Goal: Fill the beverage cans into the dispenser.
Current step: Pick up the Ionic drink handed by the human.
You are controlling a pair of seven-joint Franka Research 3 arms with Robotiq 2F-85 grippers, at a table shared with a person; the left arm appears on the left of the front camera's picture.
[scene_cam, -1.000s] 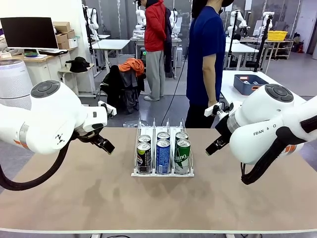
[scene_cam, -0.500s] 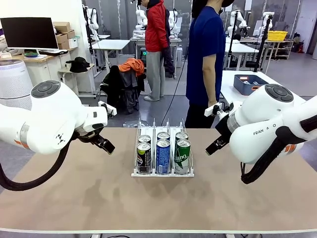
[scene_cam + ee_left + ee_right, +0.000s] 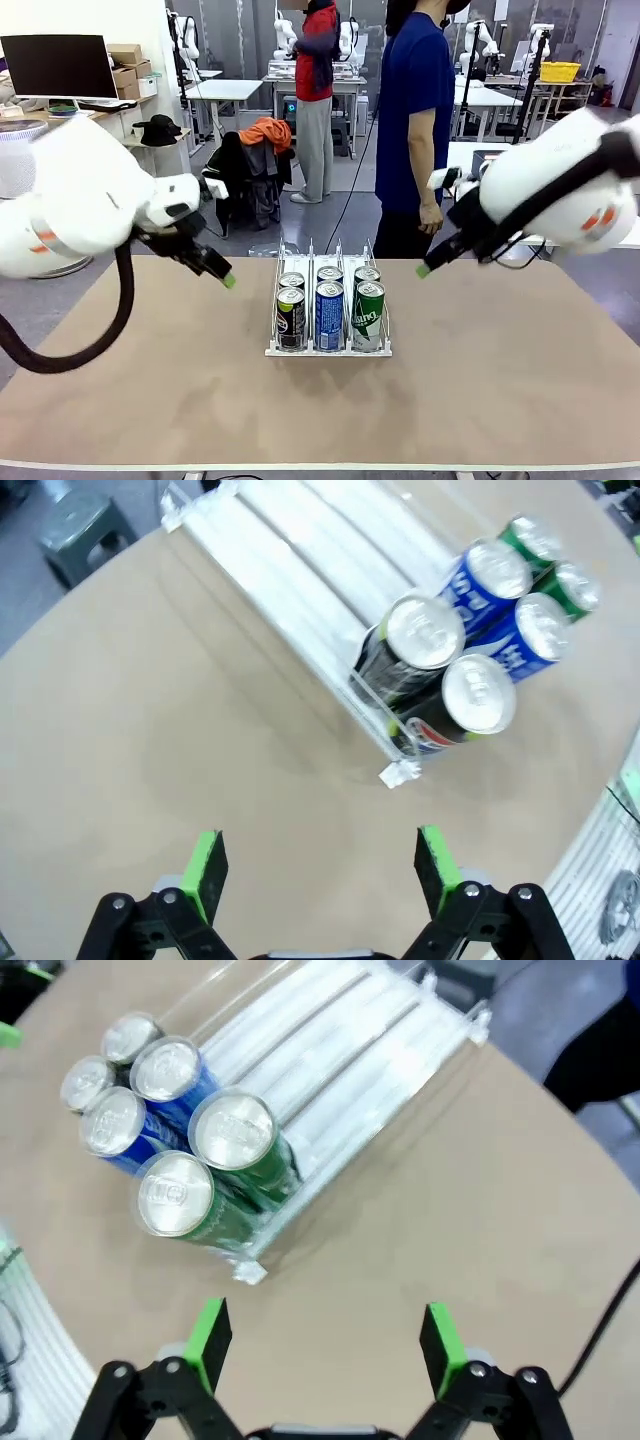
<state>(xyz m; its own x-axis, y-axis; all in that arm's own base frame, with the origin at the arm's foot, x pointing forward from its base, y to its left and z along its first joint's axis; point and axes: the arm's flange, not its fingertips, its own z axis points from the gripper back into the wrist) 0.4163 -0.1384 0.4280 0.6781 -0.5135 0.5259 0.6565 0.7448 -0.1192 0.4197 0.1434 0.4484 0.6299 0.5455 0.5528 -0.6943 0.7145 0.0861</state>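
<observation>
The dispenser (image 3: 328, 349) stands mid-table, a clear rack with three lanes and a white base. Several beverage cans stand at its near end, two per lane: black (image 3: 290, 318), blue (image 3: 329, 315) and green (image 3: 369, 315) in front. My left gripper (image 3: 225, 278) hovers open above the table, left of the rack. My right gripper (image 3: 425, 268) hovers open to its right. In the left wrist view the gripper (image 3: 322, 865) is empty, with the black cans (image 3: 420, 645) nearest. In the right wrist view the gripper (image 3: 325, 1340) is empty, with the green cans (image 3: 235, 1135) nearest. The lanes behind the cans (image 3: 350, 1040) are bare.
A person in a blue shirt (image 3: 415, 120) stands at the table's far edge, behind the rack, arms hanging down. The tan tabletop (image 3: 150, 390) is bare on both sides of the rack and in front of it.
Both arms have swung upward. Each gripper's fingertips now sit a little higher above the table. The cans and rack have not moved.
</observation>
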